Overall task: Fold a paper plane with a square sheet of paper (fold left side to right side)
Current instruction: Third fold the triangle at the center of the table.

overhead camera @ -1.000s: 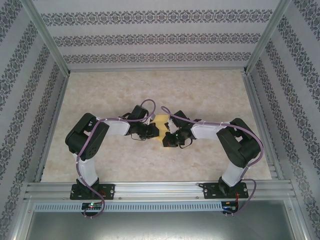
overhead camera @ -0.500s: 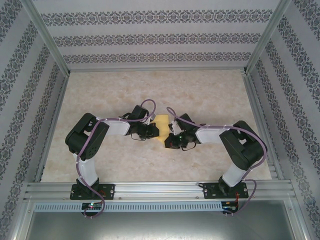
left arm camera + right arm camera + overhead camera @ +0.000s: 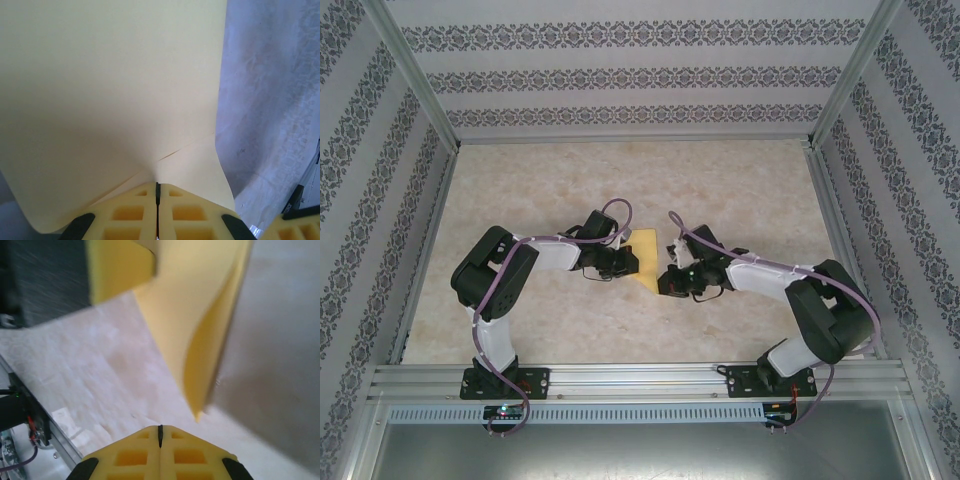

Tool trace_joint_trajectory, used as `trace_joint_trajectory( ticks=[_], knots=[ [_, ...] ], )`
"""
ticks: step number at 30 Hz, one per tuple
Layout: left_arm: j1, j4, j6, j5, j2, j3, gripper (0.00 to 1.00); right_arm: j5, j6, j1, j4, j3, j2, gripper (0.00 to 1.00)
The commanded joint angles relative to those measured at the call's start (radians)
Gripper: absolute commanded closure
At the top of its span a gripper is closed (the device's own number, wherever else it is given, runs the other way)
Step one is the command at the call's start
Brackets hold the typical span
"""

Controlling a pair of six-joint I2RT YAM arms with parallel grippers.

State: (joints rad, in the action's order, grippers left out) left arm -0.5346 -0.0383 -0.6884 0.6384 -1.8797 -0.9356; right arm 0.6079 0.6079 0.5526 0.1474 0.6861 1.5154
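Two pincers, both pressed closed: our left gripper [image 3: 157, 192] pinches the square sheet of paper [image 3: 110, 90], curled up near the table's [image 3: 740, 180] middle; our right gripper [image 3: 160, 432] grips nothing, near the sheet.

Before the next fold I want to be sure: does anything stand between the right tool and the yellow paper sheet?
Nothing visible does. Bare floor lies between the shut right tool and the square sheet of paper. The left tool is shut on the sheet's edge.
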Motion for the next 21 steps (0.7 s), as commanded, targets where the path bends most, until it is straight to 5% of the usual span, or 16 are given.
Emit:
trace_joint_trajectory(
  ticks=[1, 15, 21],
  knots=[
    [-0.013, 0.075, 0.016, -0.059, -0.04, 0.01, 0.91, -0.004, 0.03, 0.019, -0.012, 0.054, 0.025, 1.0],
    [-0.013, 0.074, 0.02, -0.049, -0.026, 0.002, 0.9, -0.085, 0.025, 0.032, 0.017, 0.104, 0.205, 1.0],
    [-0.012, 0.145, 0.067, -0.088, 0.053, -0.055, 0.78, -0.129, 0.008, 0.027, 0.06, 0.09, 0.219, 1.0]
  ],
)
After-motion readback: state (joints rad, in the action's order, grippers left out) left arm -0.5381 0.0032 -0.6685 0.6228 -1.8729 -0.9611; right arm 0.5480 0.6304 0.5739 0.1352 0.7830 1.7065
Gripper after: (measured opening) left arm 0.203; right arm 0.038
